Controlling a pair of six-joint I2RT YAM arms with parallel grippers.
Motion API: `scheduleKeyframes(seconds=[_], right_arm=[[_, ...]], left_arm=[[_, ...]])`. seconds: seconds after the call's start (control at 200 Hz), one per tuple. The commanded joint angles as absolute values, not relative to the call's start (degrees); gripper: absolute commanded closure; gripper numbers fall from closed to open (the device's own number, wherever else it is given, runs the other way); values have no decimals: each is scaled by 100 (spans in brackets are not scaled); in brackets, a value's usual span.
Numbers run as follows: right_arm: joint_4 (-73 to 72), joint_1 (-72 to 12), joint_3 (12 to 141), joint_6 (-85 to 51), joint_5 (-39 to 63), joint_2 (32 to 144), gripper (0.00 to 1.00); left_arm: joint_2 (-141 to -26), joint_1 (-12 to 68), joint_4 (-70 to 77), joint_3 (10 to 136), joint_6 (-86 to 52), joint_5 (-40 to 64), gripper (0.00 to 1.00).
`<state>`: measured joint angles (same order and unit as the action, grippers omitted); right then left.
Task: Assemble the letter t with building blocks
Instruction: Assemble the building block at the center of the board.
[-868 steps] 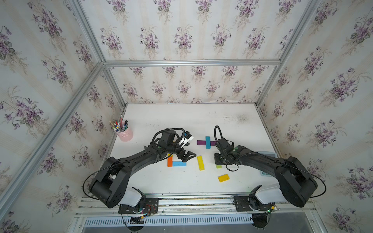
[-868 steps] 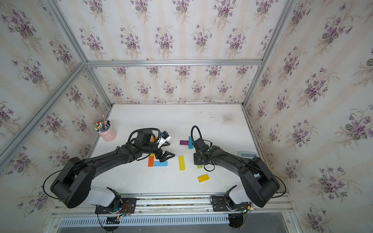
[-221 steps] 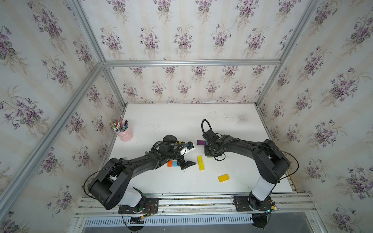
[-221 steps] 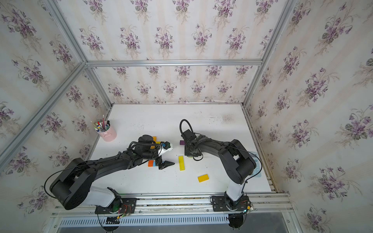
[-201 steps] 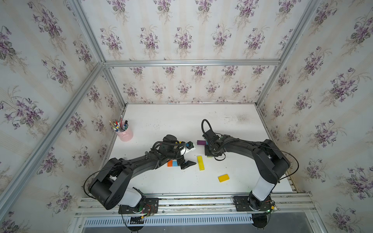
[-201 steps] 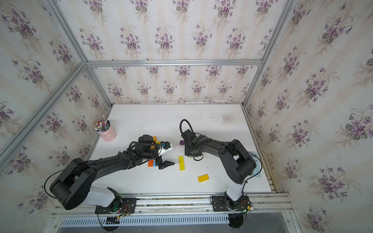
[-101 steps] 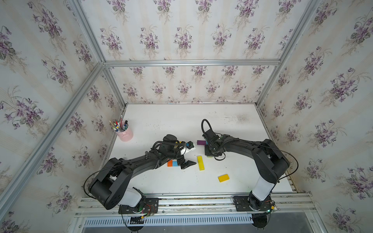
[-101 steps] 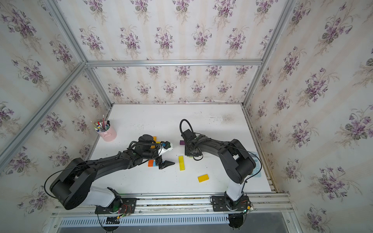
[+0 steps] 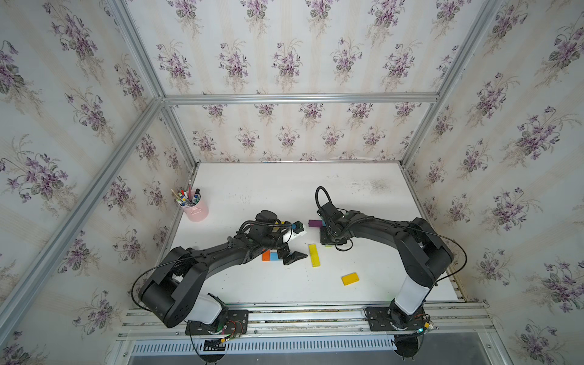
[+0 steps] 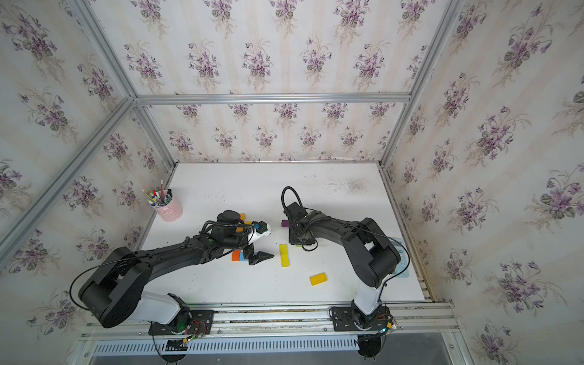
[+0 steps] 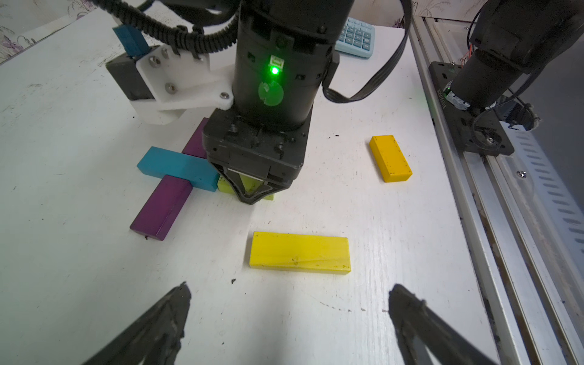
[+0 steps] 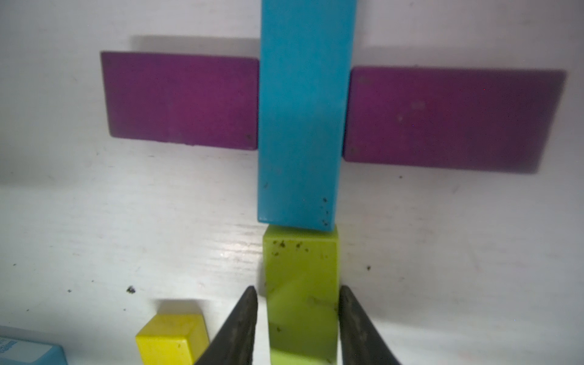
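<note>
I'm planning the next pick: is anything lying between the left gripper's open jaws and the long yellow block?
Nothing visible does. Only bare table lies between the left gripper, jaws open, and the long yellow block.

A robot test cell dressed like a room: floral wallpaper panels [image 9: 284, 63] in an aluminium frame [image 9: 300, 98] enclose a white tabletop [image 9: 268, 189]. The left arm [image 9: 205, 257] and right arm [image 9: 379, 226] are bolted to a rail [image 9: 300, 316] at the tabletop's front edge.
</note>
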<state>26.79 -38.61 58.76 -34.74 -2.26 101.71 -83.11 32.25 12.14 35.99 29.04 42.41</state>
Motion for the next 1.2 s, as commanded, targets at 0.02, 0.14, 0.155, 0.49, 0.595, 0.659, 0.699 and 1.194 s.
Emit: scheduleKeyframes(seconds=[0.02,0.14,0.155,0.49,0.595,0.659,0.699,1.194], right_arm=[[2750,-3867,5851,-3577,-182,10340,60],[2779,-3870,5889,-3587,-207,10380,64],[2778,-3875,5895,-3586,-210,10380,64],[2803,-3876,5970,-3586,-207,10489,68],[2812,-3874,5926,-3600,-219,10494,65],[2814,-3876,5898,-3612,-216,10481,60],[2816,-3872,5889,-3619,-222,10469,58],[2865,-3818,5950,-3586,-308,10498,56]], left_arm=[[-8349,3225,1248,3663,2935,4410,0],[-8350,3226,1239,3672,2933,4418,0],[-8357,3226,1233,3674,2931,4427,0],[-8416,3226,1204,3709,2934,4469,0],[-8414,3226,1187,3709,2944,4468,0],[-8415,3226,1178,3718,2943,4484,0],[-8415,3225,1178,3720,2944,4486,0],[-8400,3236,1151,3729,2953,4563,0]])
